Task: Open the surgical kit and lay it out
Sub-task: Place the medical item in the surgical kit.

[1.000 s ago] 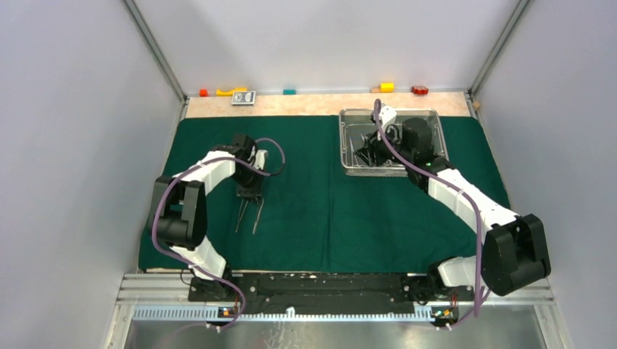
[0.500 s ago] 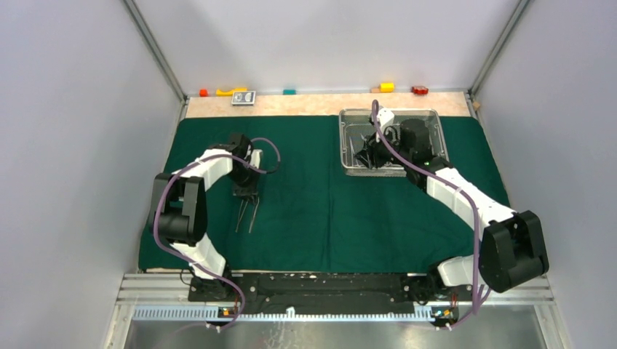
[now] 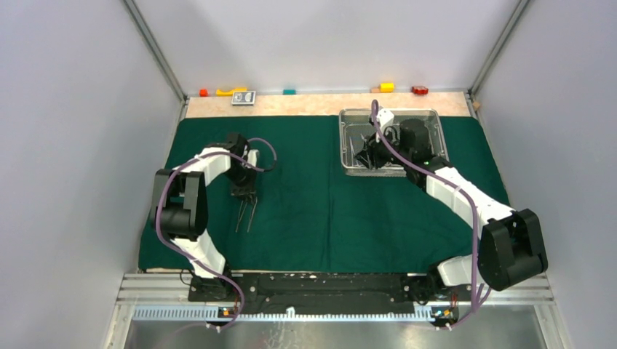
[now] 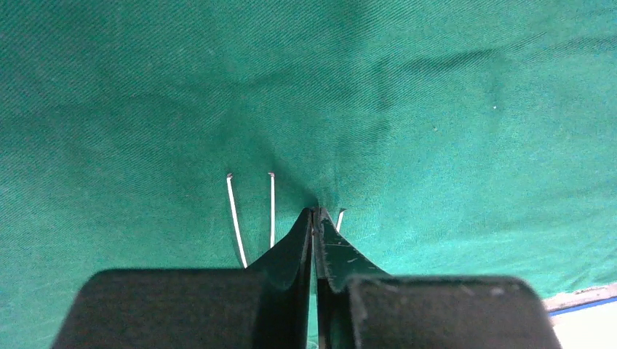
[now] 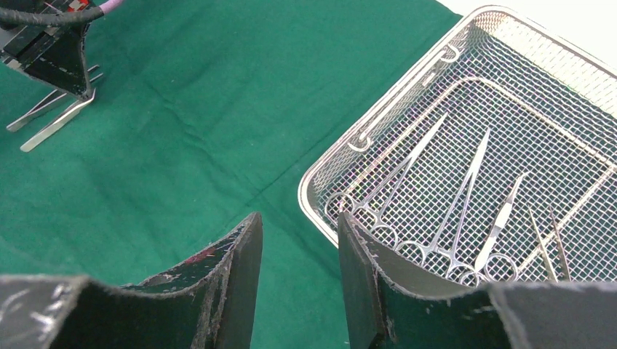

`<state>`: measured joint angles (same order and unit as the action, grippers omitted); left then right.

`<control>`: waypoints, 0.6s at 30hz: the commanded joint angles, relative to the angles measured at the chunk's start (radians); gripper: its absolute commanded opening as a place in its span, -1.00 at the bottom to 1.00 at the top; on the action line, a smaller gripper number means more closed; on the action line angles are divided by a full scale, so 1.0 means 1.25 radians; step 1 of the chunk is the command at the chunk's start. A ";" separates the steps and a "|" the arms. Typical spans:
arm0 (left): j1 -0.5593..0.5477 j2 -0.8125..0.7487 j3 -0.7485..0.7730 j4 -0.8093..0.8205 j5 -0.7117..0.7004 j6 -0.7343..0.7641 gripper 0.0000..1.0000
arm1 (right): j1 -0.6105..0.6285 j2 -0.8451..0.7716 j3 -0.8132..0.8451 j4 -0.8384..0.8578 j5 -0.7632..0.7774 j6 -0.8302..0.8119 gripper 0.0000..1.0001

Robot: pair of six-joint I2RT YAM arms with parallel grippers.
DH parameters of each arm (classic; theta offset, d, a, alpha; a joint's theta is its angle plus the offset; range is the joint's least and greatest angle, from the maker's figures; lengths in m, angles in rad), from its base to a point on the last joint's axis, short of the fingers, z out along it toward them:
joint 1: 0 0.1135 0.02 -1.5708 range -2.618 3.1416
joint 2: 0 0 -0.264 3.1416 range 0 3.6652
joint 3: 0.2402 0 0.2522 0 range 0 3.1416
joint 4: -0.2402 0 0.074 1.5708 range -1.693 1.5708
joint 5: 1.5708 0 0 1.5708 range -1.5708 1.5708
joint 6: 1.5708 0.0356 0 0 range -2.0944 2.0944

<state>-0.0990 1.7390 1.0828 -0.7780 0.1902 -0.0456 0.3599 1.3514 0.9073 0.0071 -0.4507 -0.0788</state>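
Cloth (image 3: 320, 218) covers the table (image 3: 313, 104) between grey walls (image 3: 73, 145); left tool (image 4: 314, 212) closed, right tool (image 5: 298, 233) parted.

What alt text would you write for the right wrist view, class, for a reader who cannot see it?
The right gripper, jaws open, hangs near the corner of a wire-mesh tray on green cloth; ring-handled instruments lie inside. At far left, the left gripper stands over tweezers on the cloth.

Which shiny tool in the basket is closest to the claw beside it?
The leftmost long ring-handled clamp in the wire tray. Its finger rings lie right beside the right claw; the other tools sit farther right.
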 commanded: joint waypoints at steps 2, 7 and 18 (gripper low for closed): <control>0.004 0.002 0.025 0.009 0.017 -0.004 -0.84 | -0.009 0.001 0.019 0.014 -0.017 -0.009 -0.17; 0.006 0.000 0.024 0.009 0.017 -0.004 -0.73 | -0.009 0.002 0.019 0.014 -0.019 -0.008 -0.17; 0.007 -0.054 0.036 -0.003 0.025 0.003 -0.58 | -0.008 0.004 0.025 0.012 -0.012 -0.003 -0.16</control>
<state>-0.0975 1.7386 1.0836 -0.7788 0.1970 -0.0494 0.3569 1.3518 0.9077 0.0067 -0.4583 -0.0784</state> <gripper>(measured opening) 0.195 0.419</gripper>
